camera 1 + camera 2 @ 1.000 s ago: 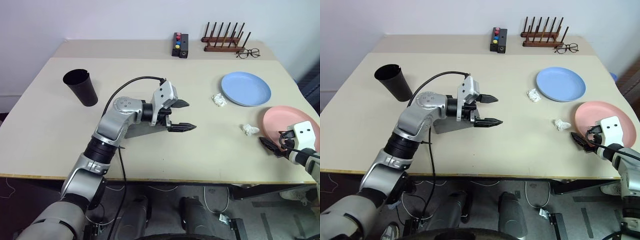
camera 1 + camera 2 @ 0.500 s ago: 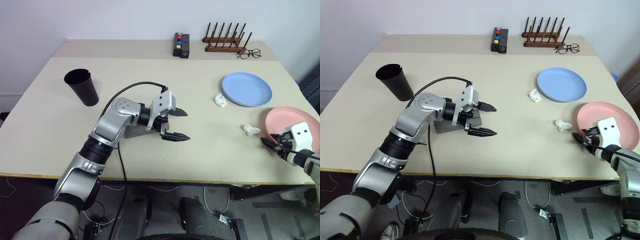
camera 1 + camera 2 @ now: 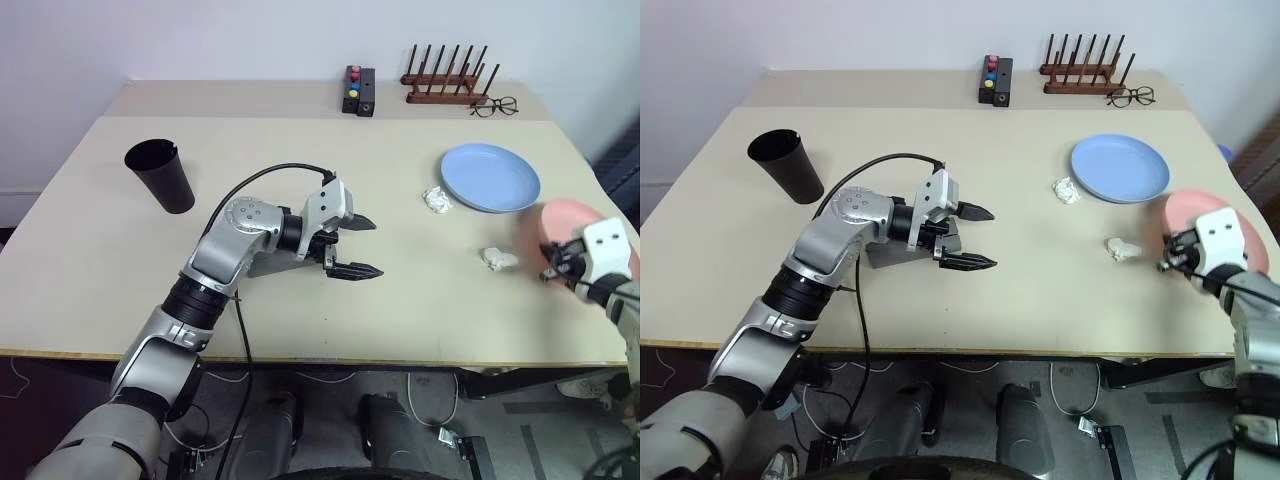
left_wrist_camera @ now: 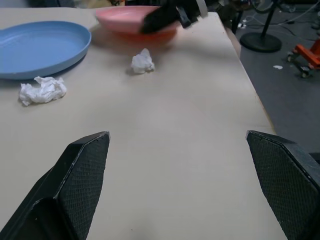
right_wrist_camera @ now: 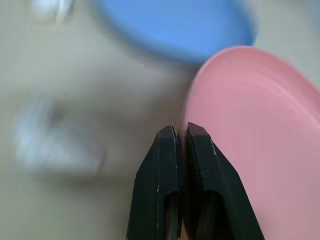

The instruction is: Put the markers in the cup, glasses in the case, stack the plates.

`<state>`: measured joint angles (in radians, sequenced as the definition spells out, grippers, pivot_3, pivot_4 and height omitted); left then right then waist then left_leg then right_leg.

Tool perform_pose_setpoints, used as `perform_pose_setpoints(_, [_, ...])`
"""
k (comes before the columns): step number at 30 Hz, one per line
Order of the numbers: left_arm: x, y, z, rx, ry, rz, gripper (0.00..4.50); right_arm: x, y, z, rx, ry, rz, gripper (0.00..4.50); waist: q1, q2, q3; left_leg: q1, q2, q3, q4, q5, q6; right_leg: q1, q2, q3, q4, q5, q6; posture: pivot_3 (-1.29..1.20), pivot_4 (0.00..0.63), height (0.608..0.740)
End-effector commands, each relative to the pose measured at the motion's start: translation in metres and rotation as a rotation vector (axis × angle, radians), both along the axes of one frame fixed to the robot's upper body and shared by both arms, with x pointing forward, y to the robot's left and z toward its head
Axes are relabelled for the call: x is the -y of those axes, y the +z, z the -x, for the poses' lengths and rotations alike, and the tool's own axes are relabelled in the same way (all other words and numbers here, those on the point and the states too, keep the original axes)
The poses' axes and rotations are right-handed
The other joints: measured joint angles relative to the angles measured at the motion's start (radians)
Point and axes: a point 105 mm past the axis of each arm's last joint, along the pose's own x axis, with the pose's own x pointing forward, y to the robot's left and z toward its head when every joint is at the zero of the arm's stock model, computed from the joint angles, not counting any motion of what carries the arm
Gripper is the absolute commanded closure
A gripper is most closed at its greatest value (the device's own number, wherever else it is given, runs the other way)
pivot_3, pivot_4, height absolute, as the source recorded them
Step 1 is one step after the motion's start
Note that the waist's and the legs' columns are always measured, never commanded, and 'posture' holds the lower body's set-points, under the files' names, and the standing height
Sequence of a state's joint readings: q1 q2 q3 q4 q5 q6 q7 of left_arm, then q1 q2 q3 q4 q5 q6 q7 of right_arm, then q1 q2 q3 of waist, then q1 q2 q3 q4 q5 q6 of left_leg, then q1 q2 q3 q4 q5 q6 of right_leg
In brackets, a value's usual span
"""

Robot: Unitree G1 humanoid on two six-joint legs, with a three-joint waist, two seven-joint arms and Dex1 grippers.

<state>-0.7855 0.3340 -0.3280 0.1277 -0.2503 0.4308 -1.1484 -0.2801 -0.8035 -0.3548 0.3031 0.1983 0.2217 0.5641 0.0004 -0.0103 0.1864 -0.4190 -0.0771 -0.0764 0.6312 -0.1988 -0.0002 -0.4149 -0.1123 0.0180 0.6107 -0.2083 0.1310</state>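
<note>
The cup (image 3: 161,176) stands upright at the table's left side, and the left gripper (image 3: 356,247) hovers over mid-table with its fingers spread wide and nothing between them, just to the right of the grey case (image 3: 277,262). Further right, the blue plate (image 3: 490,178) lies flat, and the right gripper (image 3: 1172,258) has its fingers pinched together on the near rim of the pink plate (image 5: 250,130), which appears tilted off the table. The step in hand is judged to be plate stacking; the next move calls for carrying the pink plate over the blue plate and setting it down centred.
</note>
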Motion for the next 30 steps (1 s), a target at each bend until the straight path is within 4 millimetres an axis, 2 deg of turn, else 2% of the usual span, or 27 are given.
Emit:
perform_pose_setpoints(1, [-0.001, 0.013, -0.002, 0.024, 0.025, 0.054, 0.00, -0.016, 0.039, -0.018, 0.146, 0.061, 0.047, 4.48, -0.006, 0.000, 0.000, 0.000, 0.000, 0.000, 0.000, 0.000, 0.000, 0.000, 0.000, 0.000, 0.000, 0.000, 0.000, 0.00, 0.150, 0.740])
perform_pose_setpoints(4, [-0.002, 0.015, -0.004, 0.024, 0.050, 0.065, 0.00, -0.029, 0.045, -0.034, 0.159, 0.113, 0.040, 4.48, -0.010, 0.000, 0.000, 0.000, 0.000, -0.001, -0.001, 0.000, 0.000, 0.000, 0.000, 0.000, 0.000, 0.000, 0.001, 0.00, 0.150, 0.740])
perform_pose_setpoints(13, [-0.009, 0.017, -0.006, 0.031, 0.127, 0.076, 0.00, -0.067, 0.032, -0.083, 0.087, 0.264, 0.077, 4.48, -0.020, 0.001, 0.001, 0.000, -0.001, 0.000, -0.001, 0.000, 0.000, -0.001, 0.000, 0.000, 0.000, 0.002, 0.004, 0.00, 0.150, 0.740])
perform_pose_setpoints(19, [-0.017, 0.016, -0.004, 0.029, 0.176, 0.071, 0.00, -0.087, 0.026, -0.101, 0.037, 0.309, 0.101, 4.48, -0.021, 0.001, 0.001, 0.000, -0.001, 0.000, -0.002, 0.000, 0.000, -0.001, 0.000, 0.000, 0.000, 0.002, 0.004, 0.00, 0.150, 0.740])
perform_pose_setpoints(27, [-0.023, 0.015, 0.000, 0.024, 0.217, 0.071, 0.00, -0.103, 0.007, -0.107, -0.059, 0.358, 0.147, 4.48, -0.021, 0.001, 0.001, 0.000, -0.001, -0.001, -0.002, 0.000, 0.000, -0.001, 0.000, 0.001, 0.001, 0.002, 0.004, 0.00, 0.150, 0.740])
perform_pose_setpoints(30, [-0.024, 0.015, 0.001, 0.020, 0.230, 0.074, 0.00, -0.101, 0.004, -0.107, -0.070, 0.347, 0.169, 3.45, -0.021, 0.001, 0.001, 0.000, -0.001, -0.001, -0.003, 0.000, 0.000, -0.002, 0.000, 0.000, 0.001, 0.002, 0.004, 0.00, 0.150, 0.740])
